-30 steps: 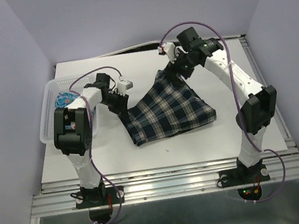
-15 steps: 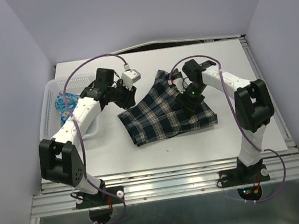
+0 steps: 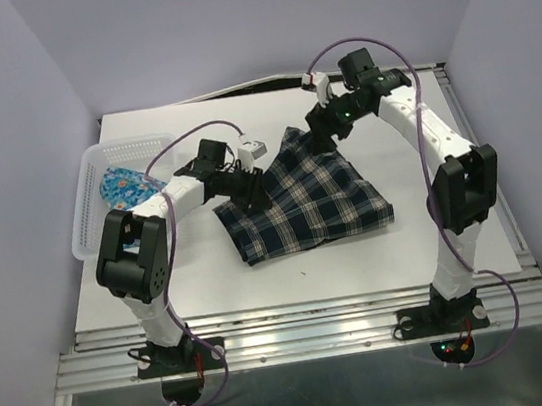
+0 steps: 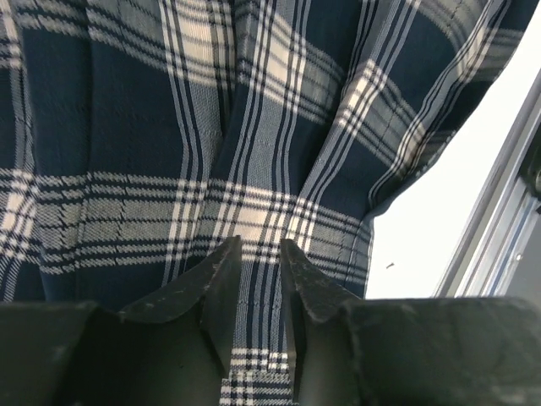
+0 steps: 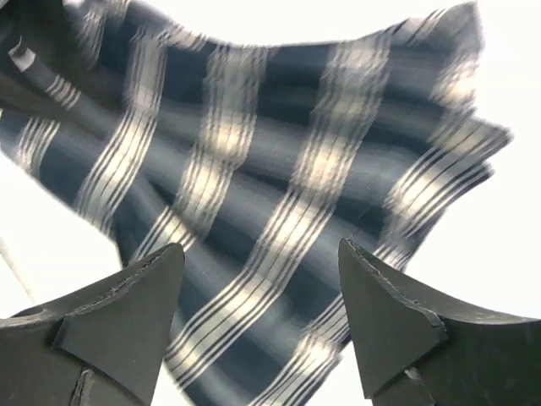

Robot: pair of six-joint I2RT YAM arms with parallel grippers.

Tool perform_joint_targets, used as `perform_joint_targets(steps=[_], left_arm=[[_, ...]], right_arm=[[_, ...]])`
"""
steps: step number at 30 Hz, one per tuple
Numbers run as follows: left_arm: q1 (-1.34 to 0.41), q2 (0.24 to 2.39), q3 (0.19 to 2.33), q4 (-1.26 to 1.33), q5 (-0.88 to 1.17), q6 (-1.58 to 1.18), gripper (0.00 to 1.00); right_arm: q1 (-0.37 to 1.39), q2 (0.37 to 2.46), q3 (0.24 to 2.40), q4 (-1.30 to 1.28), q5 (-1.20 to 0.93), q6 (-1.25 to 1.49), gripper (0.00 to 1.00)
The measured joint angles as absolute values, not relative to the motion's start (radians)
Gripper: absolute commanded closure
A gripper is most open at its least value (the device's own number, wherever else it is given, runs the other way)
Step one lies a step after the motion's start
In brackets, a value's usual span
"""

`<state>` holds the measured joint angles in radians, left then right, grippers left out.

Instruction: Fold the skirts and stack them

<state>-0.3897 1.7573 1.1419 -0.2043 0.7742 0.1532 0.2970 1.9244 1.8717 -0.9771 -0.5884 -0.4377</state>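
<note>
The plaid skirt [image 3: 311,202] lies rumpled just right of the basket [image 3: 88,193]. The left gripper [image 4: 258,249], its jaws nearly together, sits at the skirt's basket-side edge, and I cannot tell if it grips. The right gripper [image 5: 260,249], spread wide, hovers farther from the basket.

the left arm [image 3: 180,187] bends at the elbow and reaches inward, low. the left gripper [image 4: 260,247] points down, jaws nearly together with a narrow gap. the right arm [image 3: 425,136] stretches far forward, and the right gripper [image 5: 258,252] hangs raised, jaws wide apart.
</note>
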Motion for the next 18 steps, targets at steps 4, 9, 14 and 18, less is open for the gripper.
perform_joint_targets(steps=[4,9,14,18], left_arm=[[-0.39,1.758,1.183,-0.183,0.776,0.135,0.57],[-0.37,1.722,1.226,-0.178,0.706,0.142,0.55],[-0.302,1.703,1.301,-0.228,0.537,0.154,0.58],[-0.263,1.745,1.398,-0.298,0.415,0.2,0.61]], right_arm=[[0.297,2.004,1.953,-0.878,-0.533,-0.469,0.25],[0.297,2.156,2.035,-0.827,-0.427,-0.571,0.26],[0.297,2.279,2.214,-0.954,-0.398,-0.544,0.3],[0.296,2.145,2.067,-1.013,-0.392,-0.496,0.32]])
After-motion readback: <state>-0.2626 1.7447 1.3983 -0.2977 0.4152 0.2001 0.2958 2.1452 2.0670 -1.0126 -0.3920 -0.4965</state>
